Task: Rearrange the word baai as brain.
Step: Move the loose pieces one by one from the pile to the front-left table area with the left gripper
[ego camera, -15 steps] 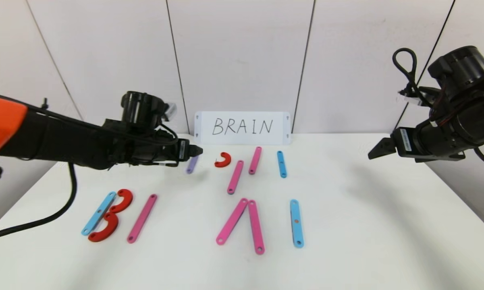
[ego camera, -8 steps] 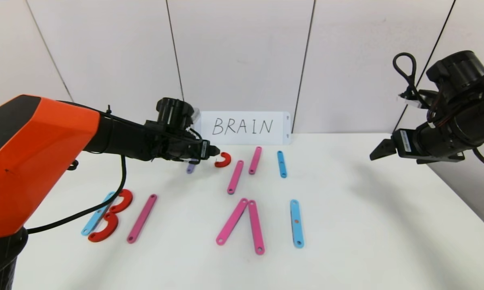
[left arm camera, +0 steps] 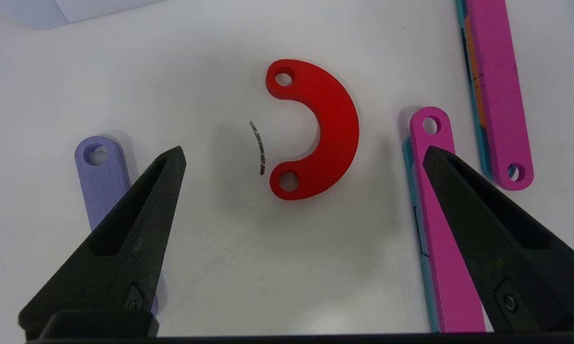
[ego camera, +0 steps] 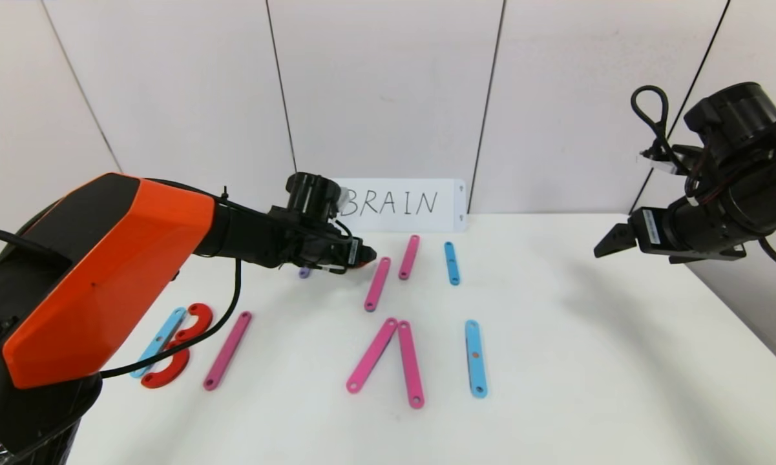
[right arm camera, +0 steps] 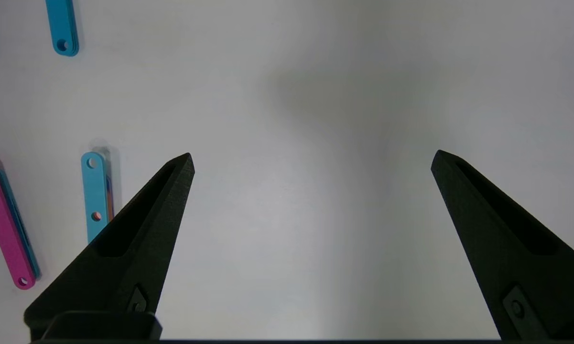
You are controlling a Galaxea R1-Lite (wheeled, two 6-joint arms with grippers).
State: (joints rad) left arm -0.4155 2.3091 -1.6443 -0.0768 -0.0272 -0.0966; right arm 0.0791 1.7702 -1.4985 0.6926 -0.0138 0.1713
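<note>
The word lies along the near half of the white table (ego camera: 588, 361): a B of a light-blue strip (ego camera: 158, 341) and two red arcs (ego camera: 190, 323), a pink strip (ego camera: 227, 349), two pink strips (ego camera: 394, 361) leaning into a peak, and a light-blue strip (ego camera: 475, 356). Spare pieces lie farther back: a purple strip (left arm camera: 100, 177), a red arc (left arm camera: 322, 136), two pink strips (ego camera: 377, 283) and a light-blue strip (ego camera: 451, 263). My left gripper (ego camera: 365, 255) is open and hovers over the spare red arc, which lies just beyond its fingertips. My right gripper (ego camera: 610, 240) is open and empty, raised at the right.
A white card (ego camera: 413, 204) with handwritten BRAIN stands at the table's back edge against the wall. A short dark mark (left arm camera: 258, 148) is on the table beside the spare red arc. My orange left arm (ego camera: 110, 258) reaches across the table's left half.
My left gripper has moved to the right, from over the purple strip to over the spare red arc, which it now hides in the head view. My right arm has barely moved.
</note>
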